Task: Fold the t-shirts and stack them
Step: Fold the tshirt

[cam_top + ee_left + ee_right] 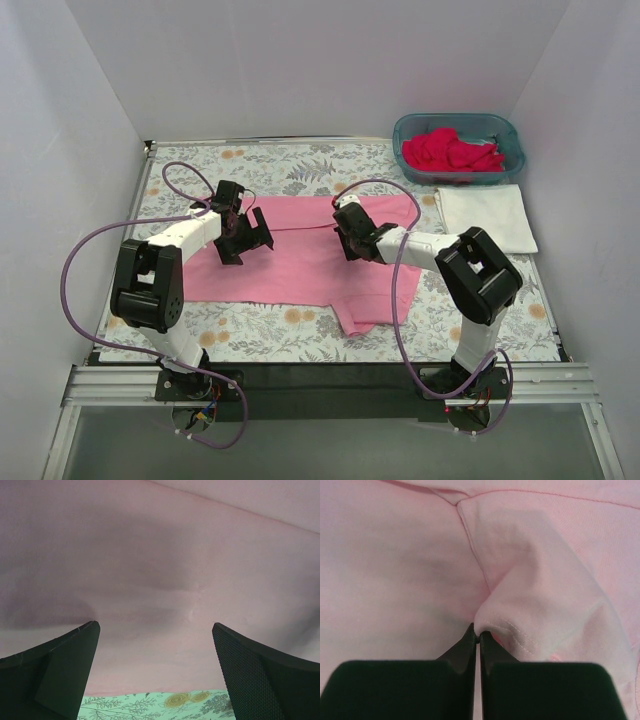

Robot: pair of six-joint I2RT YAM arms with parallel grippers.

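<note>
A light pink t-shirt (300, 265) lies spread flat on the floral cloth in the middle of the table. My left gripper (248, 243) is open, low over the shirt's left part. In the left wrist view the pink fabric (160, 570) fills the space between the spread fingers (250, 670). My right gripper (352, 245) is shut, its tips (478, 636) pinching a stitched hem fold of the pink shirt (530, 605) near its right side. A folded white t-shirt (487, 220) lies at the right. Deep pink-red shirts (452, 150) lie in the basket.
The teal plastic basket (510, 135) stands at the back right corner. The grey-and-orange floral cloth (270, 335) covers the table and shows under my left gripper (150, 702). White walls close in the left, back and right sides.
</note>
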